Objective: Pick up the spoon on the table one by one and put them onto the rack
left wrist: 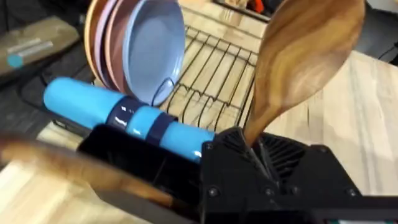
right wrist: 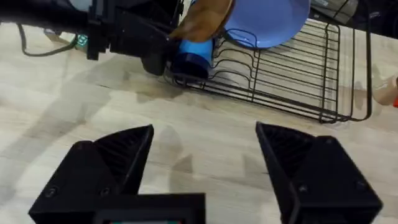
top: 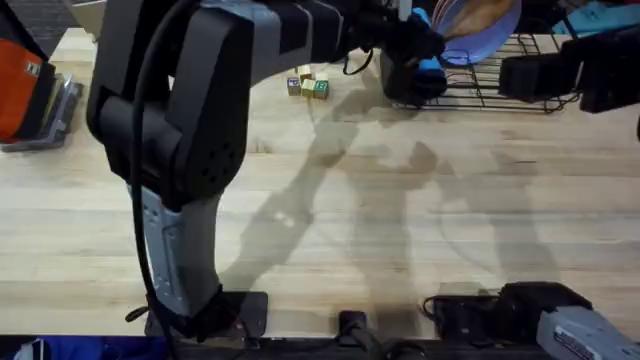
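Brown wood marks the spoon (left wrist: 308, 59) in the left wrist view: its oval bowl stands above the left gripper (left wrist: 249, 149), the handle running down along a steep, slightly tilted axis into the clenched fingers, which grasp it high on the handle. The black wire rack (left wrist: 217, 68) lies behind, with stacked plates (left wrist: 134, 46) upright in its bars and a blue cylinder (left wrist: 124, 115) lying across the black holder section. A blurred second brown wooden piece (left wrist: 68, 165) crosses the near edge of the holder; what it is cannot be told.

Overhead view: the left arm reaches from the lower left across the light wooden desk (top: 400, 220) to the rack (top: 500, 85) at the far right, where the left gripper (top: 425, 45) sits over the holder end. The right gripper (top: 545, 75) hangs just beside the rack's right part. Small coloured blocks (top: 307, 84) lie on the desk left of the rack.

Right wrist view: the right gripper (right wrist: 205, 155) is released, its fingers (right wrist: 112, 162) wide apart above bare desk (right wrist: 205, 121). Beyond it stands the rack (right wrist: 292, 74), and the spoon (right wrist: 205, 22) shows as a brown shape at the holder end, next to the left gripper (right wrist: 155, 59); its bowl rises out of the top of the view.
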Controlling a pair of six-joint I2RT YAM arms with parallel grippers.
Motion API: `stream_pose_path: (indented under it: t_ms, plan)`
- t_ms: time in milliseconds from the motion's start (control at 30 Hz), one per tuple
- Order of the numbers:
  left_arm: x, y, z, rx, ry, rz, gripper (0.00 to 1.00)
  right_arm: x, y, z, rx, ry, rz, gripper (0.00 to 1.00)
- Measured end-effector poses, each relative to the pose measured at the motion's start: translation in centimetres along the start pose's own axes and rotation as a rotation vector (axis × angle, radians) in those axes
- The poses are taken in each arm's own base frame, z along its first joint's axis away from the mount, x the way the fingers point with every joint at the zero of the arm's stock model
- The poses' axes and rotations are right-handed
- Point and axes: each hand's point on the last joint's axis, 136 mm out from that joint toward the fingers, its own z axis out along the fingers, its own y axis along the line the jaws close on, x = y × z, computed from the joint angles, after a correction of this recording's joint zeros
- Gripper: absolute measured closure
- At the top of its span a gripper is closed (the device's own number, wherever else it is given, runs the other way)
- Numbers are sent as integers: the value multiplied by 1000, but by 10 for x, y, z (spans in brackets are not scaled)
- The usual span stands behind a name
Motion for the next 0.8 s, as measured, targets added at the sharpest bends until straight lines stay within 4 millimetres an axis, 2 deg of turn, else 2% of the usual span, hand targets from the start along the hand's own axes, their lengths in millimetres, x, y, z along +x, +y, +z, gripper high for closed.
stream_pose_path:
  t_ms: [367,667,733,800]
  plan:
    - [20,4,-2,-25,76,-36,958,0,0,0,0,0,0,5]
    - [20,5,-3,-30,88,-44,958,0,0,0,0,-1,0,5]
    - [20,5,-3,-31,89,-44,923,0,0,0,0,0,0,4]
    - [22,6,-3,-34,94,-50,832,0,0,0,0,0,0,5]
